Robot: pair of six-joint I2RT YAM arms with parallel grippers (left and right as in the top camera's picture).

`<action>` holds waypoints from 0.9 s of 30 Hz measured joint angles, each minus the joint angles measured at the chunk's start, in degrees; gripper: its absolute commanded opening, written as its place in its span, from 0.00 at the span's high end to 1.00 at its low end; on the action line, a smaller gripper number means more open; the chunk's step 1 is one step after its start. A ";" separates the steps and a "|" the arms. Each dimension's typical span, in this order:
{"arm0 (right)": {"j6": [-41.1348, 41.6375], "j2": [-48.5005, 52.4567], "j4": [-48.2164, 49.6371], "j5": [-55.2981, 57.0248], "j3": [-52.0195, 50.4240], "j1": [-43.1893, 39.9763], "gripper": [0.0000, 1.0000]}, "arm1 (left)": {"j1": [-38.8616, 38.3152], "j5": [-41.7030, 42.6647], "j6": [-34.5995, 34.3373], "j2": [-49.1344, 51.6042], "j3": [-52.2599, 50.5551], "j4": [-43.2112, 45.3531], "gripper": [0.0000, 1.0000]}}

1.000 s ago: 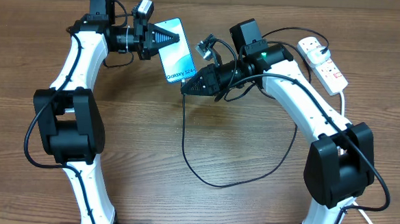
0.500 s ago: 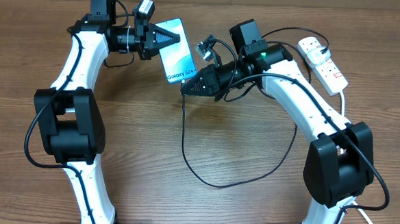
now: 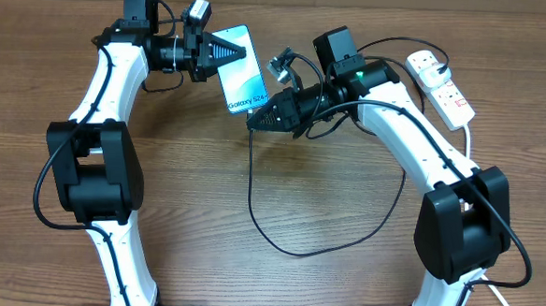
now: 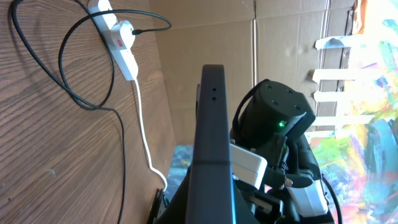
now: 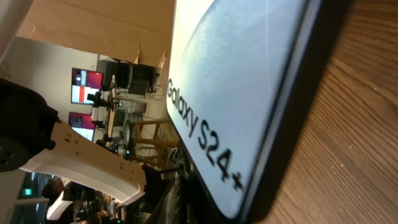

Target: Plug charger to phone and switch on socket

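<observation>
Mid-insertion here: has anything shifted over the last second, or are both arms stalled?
Nothing visibly changed. The left tool grips the phone as before. The right tool sits at the phone's lower end, apparently holding the charger, whose cable trails down from it. The socket lies where it was.

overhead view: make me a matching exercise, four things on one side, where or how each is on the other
1 phone
2 socket
3 charger cable
4 left end effector

a white, far right of the table
b shut on the phone
c black, looping over mid-table
d light blue screen reading Galaxy S24

Pairs: 1-d, 2-a, 3-c, 4-b
</observation>
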 measured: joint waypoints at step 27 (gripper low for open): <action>-0.44 0.00 -2.45 -0.48 0.00 -0.33 0.96 | -0.13 -0.02 0.24 0.00 0.00 0.13 0.96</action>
